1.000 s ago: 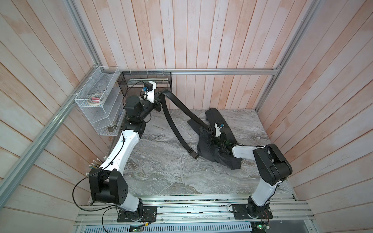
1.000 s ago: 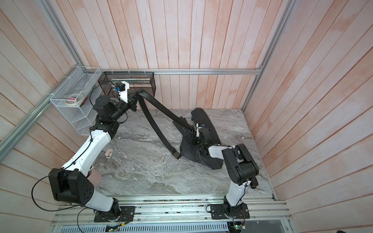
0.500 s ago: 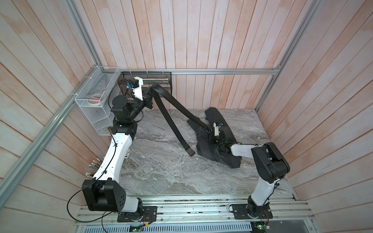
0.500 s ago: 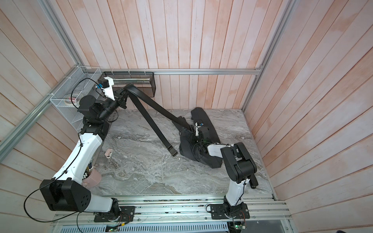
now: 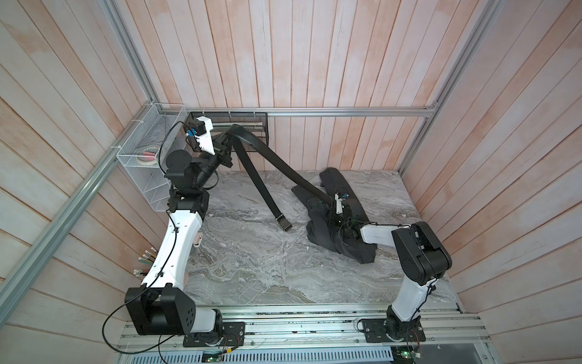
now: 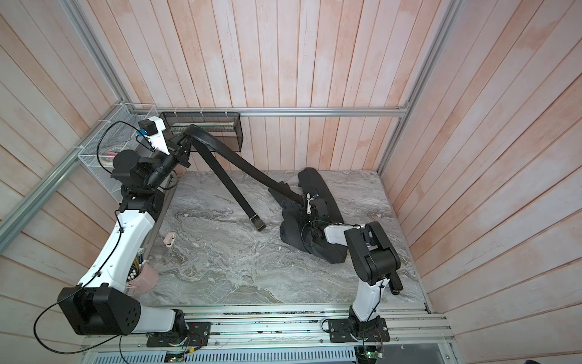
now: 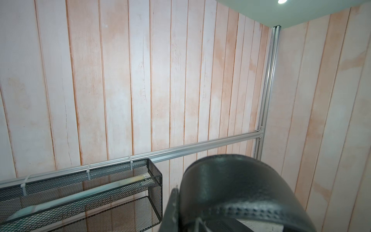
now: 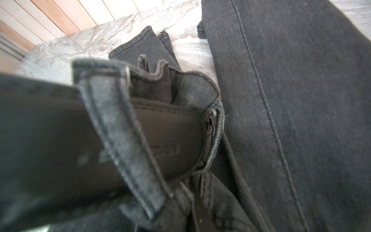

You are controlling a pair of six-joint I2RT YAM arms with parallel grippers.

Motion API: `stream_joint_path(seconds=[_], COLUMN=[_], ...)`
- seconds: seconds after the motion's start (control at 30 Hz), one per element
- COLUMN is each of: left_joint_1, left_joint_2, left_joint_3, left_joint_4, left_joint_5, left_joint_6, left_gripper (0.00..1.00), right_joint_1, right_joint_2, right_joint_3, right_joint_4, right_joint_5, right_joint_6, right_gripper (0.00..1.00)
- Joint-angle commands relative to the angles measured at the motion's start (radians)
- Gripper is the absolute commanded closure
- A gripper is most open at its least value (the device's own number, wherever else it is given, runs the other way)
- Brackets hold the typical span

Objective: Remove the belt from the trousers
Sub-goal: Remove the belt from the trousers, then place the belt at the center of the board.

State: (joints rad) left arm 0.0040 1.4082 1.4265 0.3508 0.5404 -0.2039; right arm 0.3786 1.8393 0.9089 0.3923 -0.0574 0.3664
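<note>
At the left hand (image 5: 227, 138), in both top views, the belt (image 5: 277, 160) is seen pinched between pressed-together fingers and held high above the table (image 5: 252, 268), just in front of a black mesh basket (image 5: 252, 118) fixed to the back wall. From that hand the strap is bent over in two runs. One is let down to the buckle (image 5: 283, 224), which reaches the table well below the hand. The other is stretched across to the trousers (image 5: 327, 242), where it is lost in the cloth just beside the right hand (image 5: 334, 214). That hand is laid low on the crumpled trousers; whether it is spread or pressed together cannot be told. The same layout is given for the left hand (image 6: 184, 143), belt (image 6: 245, 164), buckle (image 6: 259, 224) and trousers (image 6: 302, 242).

Close before the left hand, in the left wrist view, the belt (image 7: 230, 186) is shown as a glossy arched fold, and the mesh basket (image 7: 120, 180) is seen beyond it against the wall.

Ahead of the right hand, in the right wrist view, the belt (image 8: 170, 136) is seen threaded under a belt loop (image 8: 120, 130) of the trousers (image 8: 281, 100), which are spread on the table (image 8: 100, 36). The fingers are out of frame there.
</note>
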Motion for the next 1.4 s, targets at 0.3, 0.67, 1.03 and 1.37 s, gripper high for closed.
stream_joint_path(seconds=[0.3, 0.67, 1.03, 1.37], left_joint_1=[0.033, 0.134, 0.202, 0.198], left_joint_2=[-0.018, -0.063, -0.073, 0.042], left_joint_3=[-0.05, -0.121, -0.183, -0.379], left_joint_4=[0.083, 0.155, 0.157, 0.14], left_joint_5=[0.019, 0.052, 0.091, 0.102], left_joint_6=[-0.09, -0.203, -0.272, -0.279], left_gripper=[1.0, 1.0, 1.0, 0.99], right_joint_1=[-0.004, -0.008, -0.009, -0.009], right_joint_2=[-0.008, 0.068, 0.09, -0.075], right_joint_3=[0.015, 0.057, 0.075, 0.199], right_joint_4=[-0.134, -0.164, -0.181, -0.248], right_joint_5=[0.029, 0.03, 0.031, -0.082], right_joint_6=[-0.047, -0.06, -0.06, -0.105], right_gripper=[0.67, 0.63, 0.61, 0.43])
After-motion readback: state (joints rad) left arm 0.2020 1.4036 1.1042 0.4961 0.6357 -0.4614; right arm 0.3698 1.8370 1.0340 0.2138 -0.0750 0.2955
